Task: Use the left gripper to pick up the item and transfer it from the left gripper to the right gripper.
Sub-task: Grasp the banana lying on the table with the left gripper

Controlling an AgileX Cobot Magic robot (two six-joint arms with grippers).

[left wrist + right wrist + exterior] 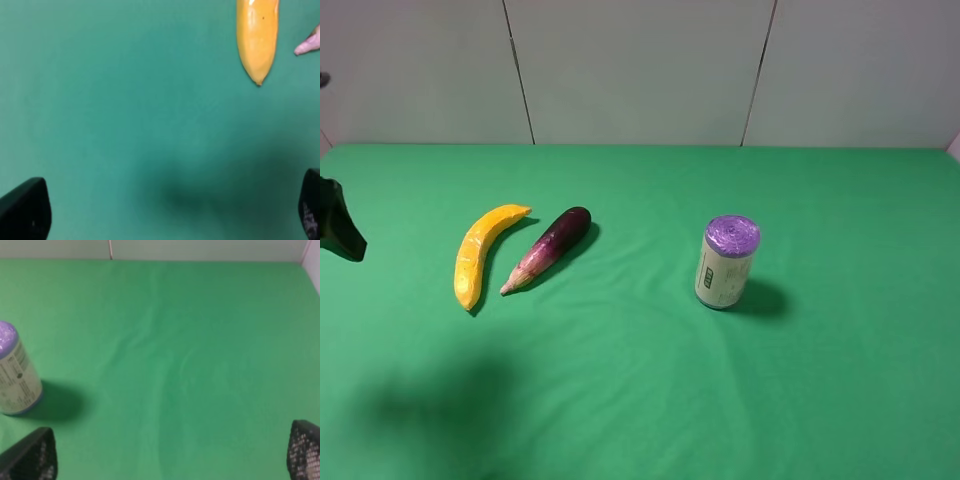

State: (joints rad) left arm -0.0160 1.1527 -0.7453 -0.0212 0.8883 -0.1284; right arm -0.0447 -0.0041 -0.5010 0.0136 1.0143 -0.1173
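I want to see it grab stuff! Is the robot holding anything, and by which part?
Nothing is held. The left end effector and right end effector are both open and empty; the banana lies on the green cloth.

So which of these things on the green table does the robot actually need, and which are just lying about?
Needed: curved yellow banana, left black gripper, right black gripper.
Lying about: purple eggplant with pale tip, purple-topped cylindrical can.
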